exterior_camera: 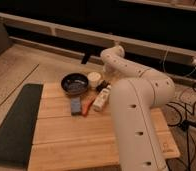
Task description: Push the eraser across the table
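The push looks barely begun, if at all. The eraser (76, 105) lies flat left of the middle of the light-wood bench (81, 142), in a cluster of things, and nothing touches it on the side it would be pushed from. The end effector (103, 86) sits low over the far part of the bench, to the right of a white cup (94, 78) and beyond a white bottle (102, 98) lying on its side. Its fingers are closed together and it carries nothing. It is apart from the eraser, with the bottle and a slim orange-red object (87, 106) lying between them. What remains, by my reading, is the whole job: getting contact on the eraser and sliding it over the open planks nearer the camera.

The eraser shows as a small blue-grey rectangular block, its long side running near to far. A dark round bowl (74, 84) stands just beyond it, and a dark grey mat (13, 125) lies along the bench's left edge. The white arm (141, 100) fills the right foreground.
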Action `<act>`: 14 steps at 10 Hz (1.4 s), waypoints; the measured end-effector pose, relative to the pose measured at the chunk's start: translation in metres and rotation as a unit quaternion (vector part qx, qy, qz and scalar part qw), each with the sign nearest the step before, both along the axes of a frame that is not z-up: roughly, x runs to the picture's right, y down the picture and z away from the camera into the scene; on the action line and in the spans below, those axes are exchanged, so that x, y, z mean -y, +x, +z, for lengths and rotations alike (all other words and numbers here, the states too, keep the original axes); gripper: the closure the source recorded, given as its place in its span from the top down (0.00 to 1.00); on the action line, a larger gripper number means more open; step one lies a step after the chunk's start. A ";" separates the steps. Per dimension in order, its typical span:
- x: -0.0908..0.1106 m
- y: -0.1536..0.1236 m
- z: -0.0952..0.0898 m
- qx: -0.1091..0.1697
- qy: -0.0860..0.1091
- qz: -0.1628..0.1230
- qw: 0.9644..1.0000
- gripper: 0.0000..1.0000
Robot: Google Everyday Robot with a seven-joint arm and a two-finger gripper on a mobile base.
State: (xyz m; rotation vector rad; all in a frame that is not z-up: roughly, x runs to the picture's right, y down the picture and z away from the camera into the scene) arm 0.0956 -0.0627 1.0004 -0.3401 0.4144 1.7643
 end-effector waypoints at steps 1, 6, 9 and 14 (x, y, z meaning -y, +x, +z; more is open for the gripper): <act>0.002 -0.002 0.004 0.006 0.002 -0.006 1.000 0.00; -0.008 -0.002 0.028 0.030 -0.011 -0.024 0.999 0.00; -0.008 0.009 0.039 0.019 -0.018 -0.033 0.999 0.00; 0.005 0.005 0.059 0.025 0.004 -0.047 0.999 0.00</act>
